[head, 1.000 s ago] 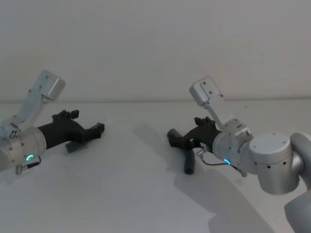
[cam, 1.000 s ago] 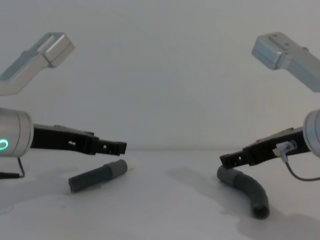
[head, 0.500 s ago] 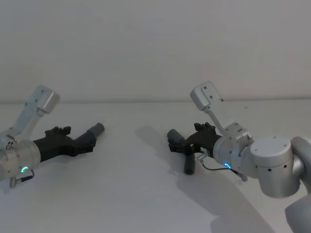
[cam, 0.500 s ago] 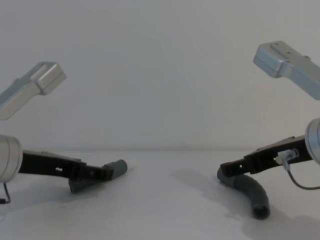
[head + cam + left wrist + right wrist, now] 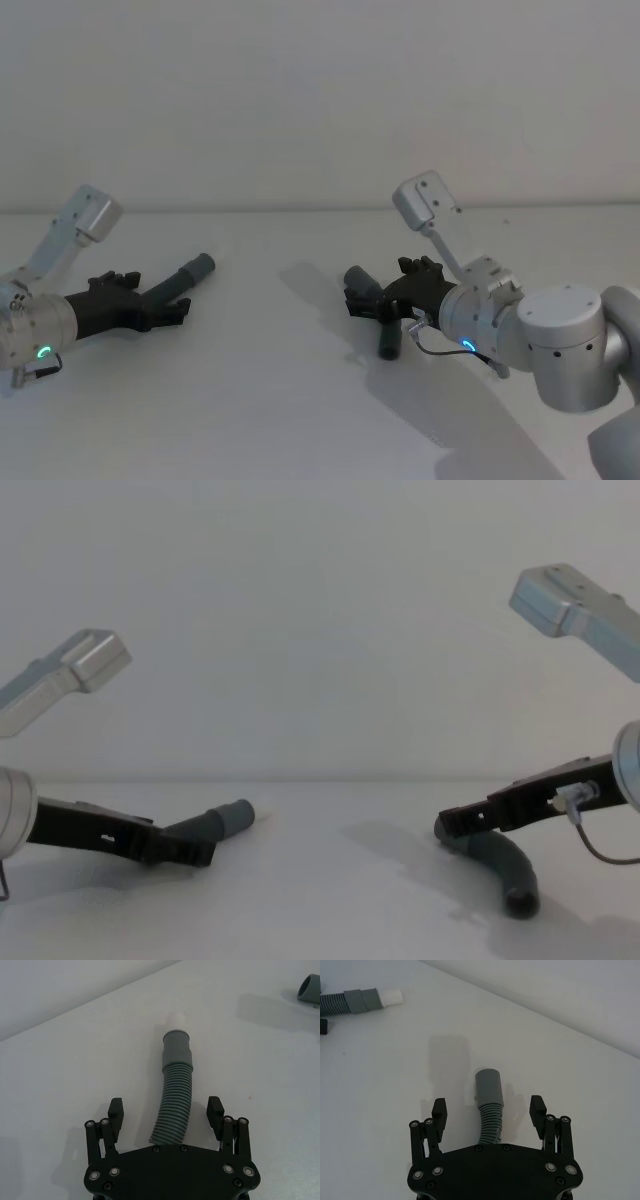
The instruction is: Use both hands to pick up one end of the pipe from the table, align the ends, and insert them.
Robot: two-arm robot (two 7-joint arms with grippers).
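Left gripper (image 5: 165, 1106) lowered astride straight piece (image 5: 176, 1075), right gripper (image 5: 488, 1105) astride bent piece (image 5: 488, 1087), both spread; uneven closing could roll either.

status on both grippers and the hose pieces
Left gripper open, straddling straight hose piece. Right gripper open, straddling elbow piece. Both on table, cuffs apart.

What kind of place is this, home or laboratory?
Probably a robotics laboratory test bench: a plain matte white table, a bare pale grey wall, and the robot's black left gripper and right gripper open around a straight dark grey ribbed hose piece and a bent one.
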